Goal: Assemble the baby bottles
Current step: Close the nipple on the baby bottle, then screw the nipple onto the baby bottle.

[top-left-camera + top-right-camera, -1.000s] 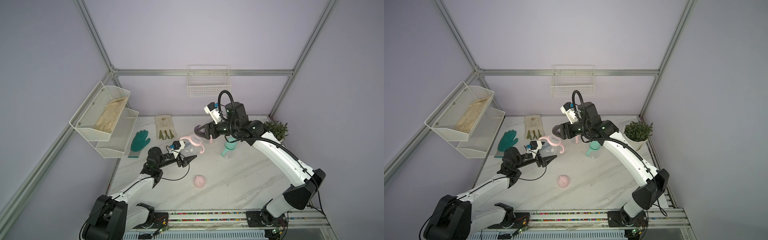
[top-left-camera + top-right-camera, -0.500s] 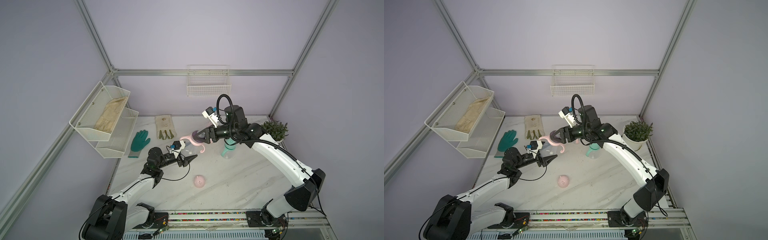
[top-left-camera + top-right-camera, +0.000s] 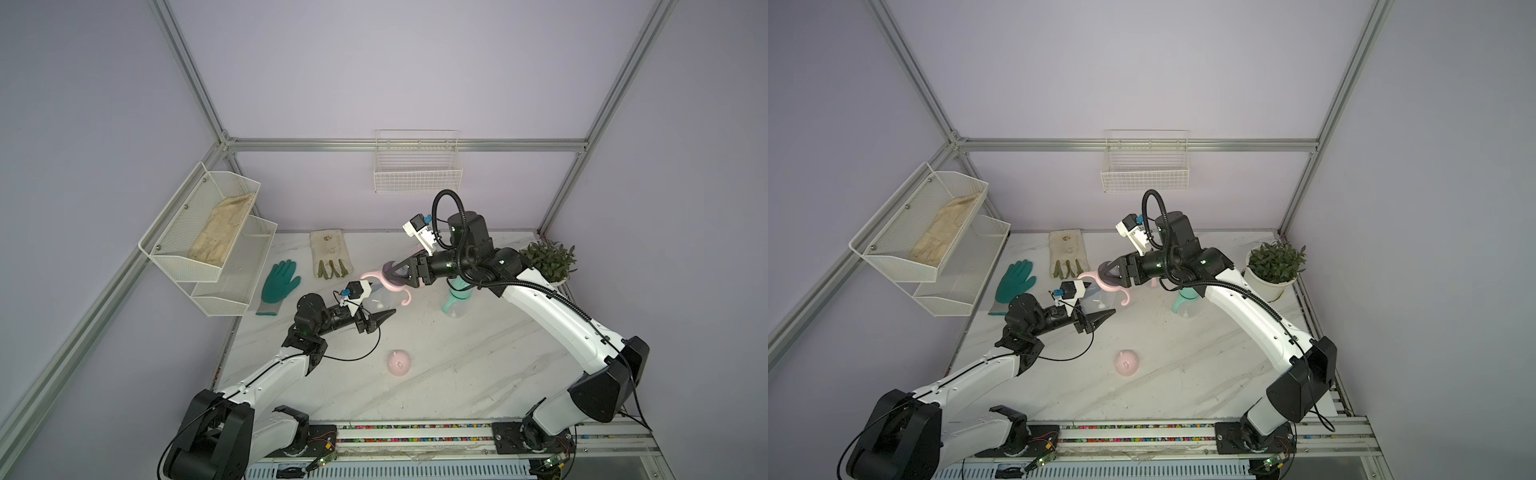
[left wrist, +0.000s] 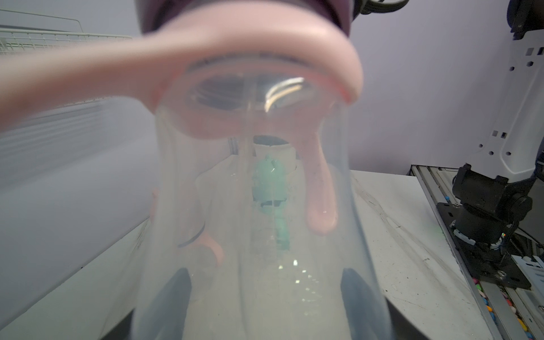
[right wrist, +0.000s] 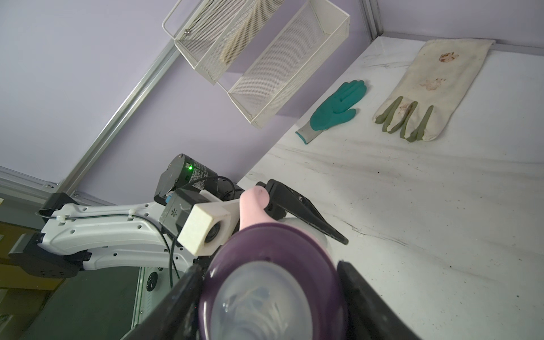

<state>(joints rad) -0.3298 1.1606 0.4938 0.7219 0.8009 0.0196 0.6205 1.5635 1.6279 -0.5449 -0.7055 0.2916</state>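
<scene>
The left gripper (image 3: pixel 382 301) squeezes the clear bottle (image 4: pixel 265 235) left of the table's middle, the right gripper (image 3: pixel 392 272) pinches the purple collar (image 5: pixel 265 244) that seems to sit on its top, and the mint bottle (image 3: pixel 457 293) stands farther right.

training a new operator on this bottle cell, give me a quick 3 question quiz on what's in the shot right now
1. True or false: the pink dome cap lies on the table, touched by neither gripper.
2. Pick one: the right gripper is shut on
A) the green glove
B) the purple collar
C) the plant pot
3. Fill the gap: the left gripper is shut on the clear ____.

Key
1. True
2. B
3. bottle
</scene>
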